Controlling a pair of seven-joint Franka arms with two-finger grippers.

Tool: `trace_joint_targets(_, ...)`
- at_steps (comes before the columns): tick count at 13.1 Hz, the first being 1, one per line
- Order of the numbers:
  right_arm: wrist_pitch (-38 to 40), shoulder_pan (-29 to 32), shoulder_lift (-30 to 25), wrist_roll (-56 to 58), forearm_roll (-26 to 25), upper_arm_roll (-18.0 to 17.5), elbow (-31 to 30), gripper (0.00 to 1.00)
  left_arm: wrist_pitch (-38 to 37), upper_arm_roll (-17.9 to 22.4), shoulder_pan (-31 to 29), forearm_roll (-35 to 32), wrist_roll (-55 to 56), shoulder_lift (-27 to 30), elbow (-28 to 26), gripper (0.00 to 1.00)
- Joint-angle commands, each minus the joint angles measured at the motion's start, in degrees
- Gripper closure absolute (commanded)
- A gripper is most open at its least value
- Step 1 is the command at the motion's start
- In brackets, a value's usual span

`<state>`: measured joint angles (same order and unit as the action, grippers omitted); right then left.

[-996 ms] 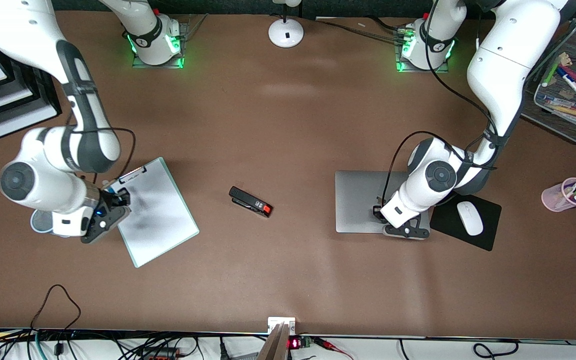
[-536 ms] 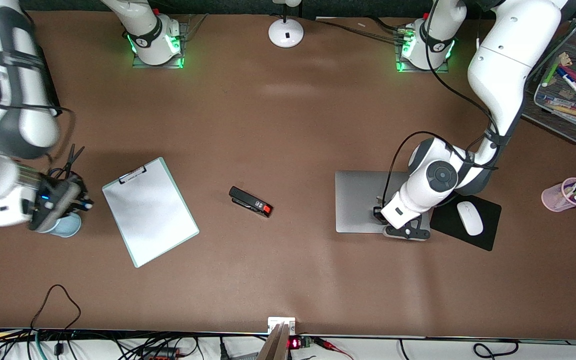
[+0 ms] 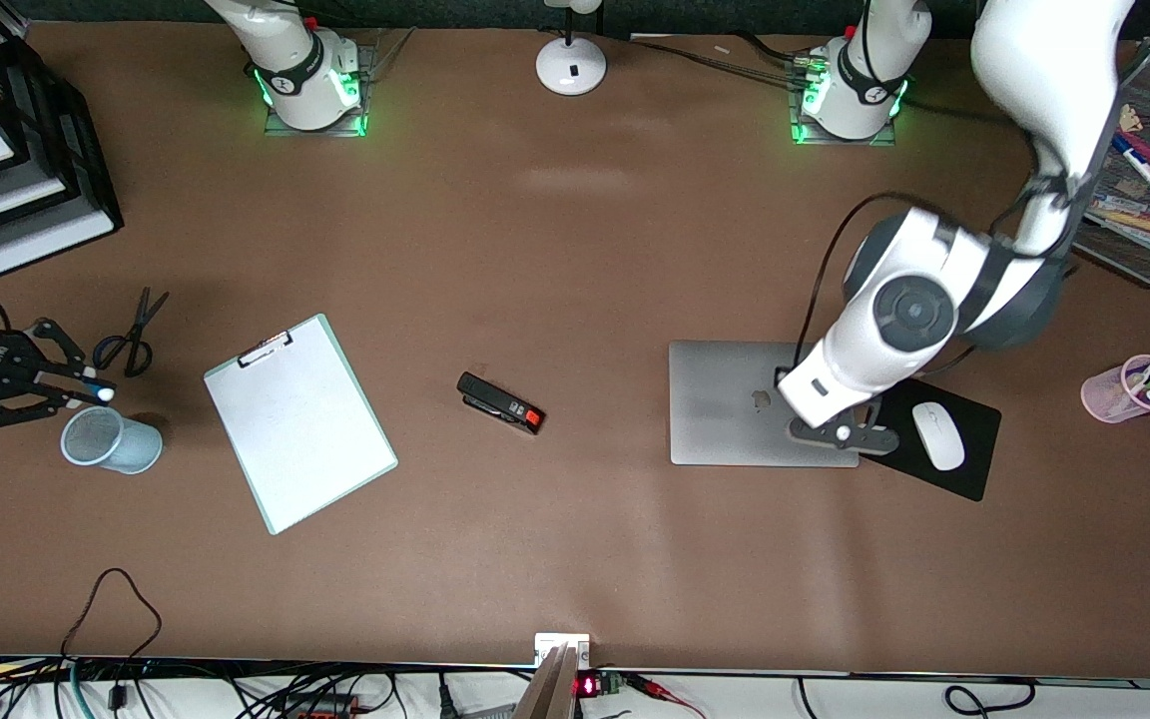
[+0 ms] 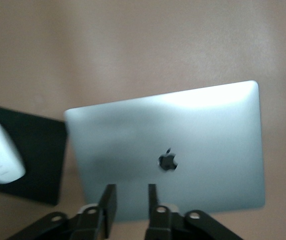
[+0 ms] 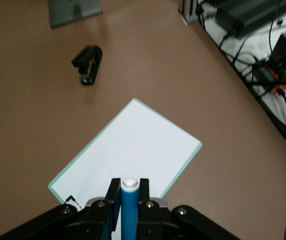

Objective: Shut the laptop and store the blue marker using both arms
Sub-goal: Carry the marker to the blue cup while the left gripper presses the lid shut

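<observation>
Front view: we've got the laptop (image 3: 745, 401) shut flat on the worktop toward the left arm's end; left gripper (image 3: 843, 431) has lifted off it, fingers slightly apart, empty. Right gripper (image 3: 36, 374) swung off the clipboard (image 3: 298, 421), now above the cup (image 3: 111, 440) at the worktop's edge, fingers clamping the blue marker (image 5: 129, 209). Drop-in remains.

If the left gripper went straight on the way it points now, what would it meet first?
Most likely the closed laptop: the left gripper hangs over the lid's edge nearest the mouse pad, pointing down at it, fingers slightly apart and holding nothing. How high it hangs is unclear.
</observation>
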<state>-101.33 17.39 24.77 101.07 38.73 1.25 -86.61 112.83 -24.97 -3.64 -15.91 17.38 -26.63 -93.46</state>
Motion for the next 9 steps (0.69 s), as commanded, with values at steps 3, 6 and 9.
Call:
trace_joint_targets(3,4.2,5.9,4.7,14.1,8.5,-0.8,3.4,1.00,-5.6,-1.7,-1.1,2.4,-2.4,8.4,-1.2,0.00)
trace_joint_targets(6,6.0,8.2,8.1,20.0,10.8,-0.8,6.1,1.00,-8.7,-1.7,-1.1,3.3,-2.4,12.6,0.3,0.00)
trace_joint_targets(9,9.6,10.3,13.7,24.1,13.2,-0.9,10.7,1.00,-11.5,-1.7,-2.8,4.6,-6.5,13.4,3.9,0.00)
